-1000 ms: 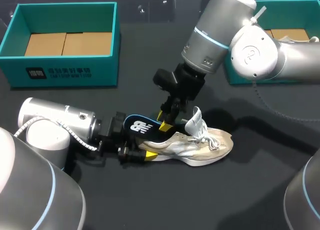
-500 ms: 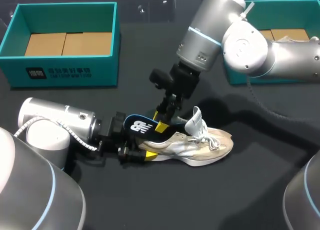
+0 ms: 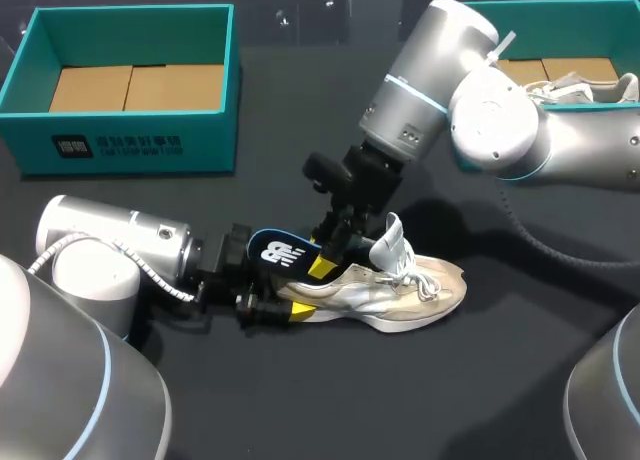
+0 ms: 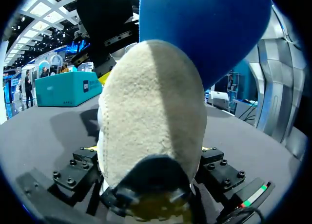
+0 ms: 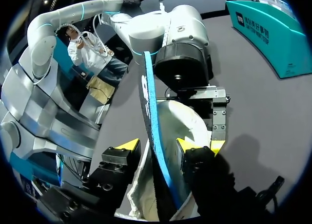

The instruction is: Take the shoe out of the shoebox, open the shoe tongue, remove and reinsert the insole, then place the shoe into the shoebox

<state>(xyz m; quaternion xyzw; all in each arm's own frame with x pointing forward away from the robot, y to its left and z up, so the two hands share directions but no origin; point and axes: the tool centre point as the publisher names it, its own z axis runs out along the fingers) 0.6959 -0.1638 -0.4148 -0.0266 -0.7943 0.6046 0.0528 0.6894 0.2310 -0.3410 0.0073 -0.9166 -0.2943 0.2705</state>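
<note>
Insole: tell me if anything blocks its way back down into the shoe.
Nothing visible does. The insole stands in the shoe opening, heel end up; the tongue is lifted toward the toe, clear of it. The shoe's interior is hidden.

Cream shoe (image 3: 400, 295) showing grey side panels, navy insole (image 3: 280, 252) carrying a white logo, my right gripper (image 3: 322, 267) showing yellow tips, teal left shoebox (image 3: 130, 140) and teal right shoebox (image 3: 590, 25) showing tan floors, sitting at the black tabletop's (image 3: 400, 400) far corners

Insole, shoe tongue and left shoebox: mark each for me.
Insole (image 3: 275, 252): head view, its dark printed heel end.
Shoe tongue (image 3: 390, 240): head view, its raised tip.
Left shoebox (image 3: 210, 140): head view, its front wall.
</note>
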